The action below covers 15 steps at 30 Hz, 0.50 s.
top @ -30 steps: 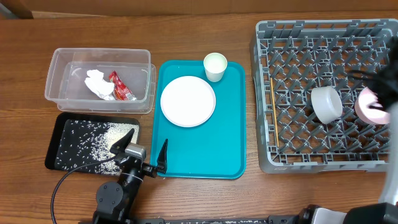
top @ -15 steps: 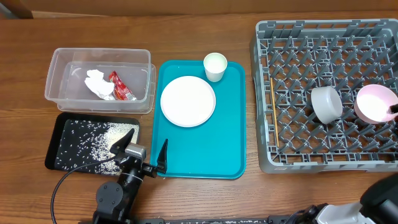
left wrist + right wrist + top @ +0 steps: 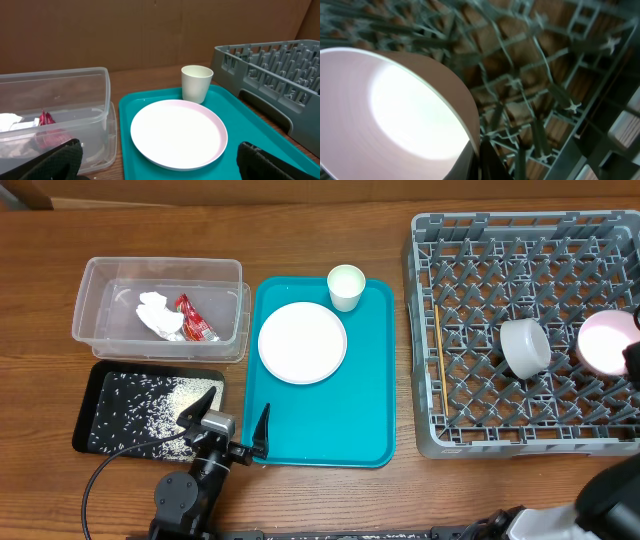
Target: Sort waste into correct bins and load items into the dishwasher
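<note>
The grey dish rack (image 3: 520,240) held the pinkish bowl (image 3: 607,343) tilted (near its right edge), rim pinched in the clenched right gripper (image 3: 480,155). The teal tray (image 3: 330,420) bore the large white plate (image 3: 302,342) and the cup (image 3: 346,286); beside the tray, the left gripper (image 3: 240,402) gaped, released

tub (image 3: 160,272)'s far left with tissue (image 3: 155,313) and packet (image 3: 193,319) inside, grain tray (image 3: 150,367) in front of it. your middle tray (image 3: 330,425) holds plate (image 3: 302,342) and cup (image 3: 346,286); rack (image 3: 500,230) on the right holds bowl (image 3: 525,347), pink bowl (image 3: 605,343), chopsticks (image 3: 439,345).
</note>
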### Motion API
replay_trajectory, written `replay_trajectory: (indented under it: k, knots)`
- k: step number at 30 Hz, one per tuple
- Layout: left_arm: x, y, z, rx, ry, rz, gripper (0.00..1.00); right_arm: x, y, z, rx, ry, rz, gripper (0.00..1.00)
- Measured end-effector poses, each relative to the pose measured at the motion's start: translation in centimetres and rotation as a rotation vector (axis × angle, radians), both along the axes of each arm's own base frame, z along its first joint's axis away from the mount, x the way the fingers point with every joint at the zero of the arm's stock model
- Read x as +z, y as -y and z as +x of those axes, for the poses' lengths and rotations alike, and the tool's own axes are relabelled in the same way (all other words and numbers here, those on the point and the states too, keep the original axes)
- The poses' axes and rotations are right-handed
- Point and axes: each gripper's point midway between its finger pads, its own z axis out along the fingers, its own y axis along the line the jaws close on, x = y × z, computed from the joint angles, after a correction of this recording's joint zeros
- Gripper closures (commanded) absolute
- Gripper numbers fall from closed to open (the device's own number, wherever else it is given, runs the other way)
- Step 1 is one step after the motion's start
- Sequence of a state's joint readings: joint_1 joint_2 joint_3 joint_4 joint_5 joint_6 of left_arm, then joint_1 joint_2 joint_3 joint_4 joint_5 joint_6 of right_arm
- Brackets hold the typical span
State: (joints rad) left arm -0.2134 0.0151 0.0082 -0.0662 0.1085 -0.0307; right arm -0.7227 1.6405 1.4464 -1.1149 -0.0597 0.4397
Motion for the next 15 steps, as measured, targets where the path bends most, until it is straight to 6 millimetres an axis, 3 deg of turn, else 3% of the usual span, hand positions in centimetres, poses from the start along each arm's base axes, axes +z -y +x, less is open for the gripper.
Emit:
replay_trajectory:
  k: [4, 7, 10, 15]
  knots:
    - [0.0, 0.0, 0.0, 0.000, 0.000, 0.000, 0.00, 5.4, -2.3, 1.9, 0.091, 0.056, -0.230, 0.96]
    - [0.0, 0.0, 0.0, 0.000, 0.000, 0.000, 0.00, 8.3, -4.4, 3.2, 0.153, 0.046, -0.404, 0.96]
    - [0.0, 0.0, 0.0, 0.000, 0.000, 0.000, 0.00, 9.1, -5.9, 3.6, 0.196, -0.046, -0.568, 0.96]
    - [0.0, 0.0, 0.0, 0.000, 0.000, 0.000, 0.00, 7.9, -5.8, 3.9, 0.207, -0.243, -0.786, 0.96]
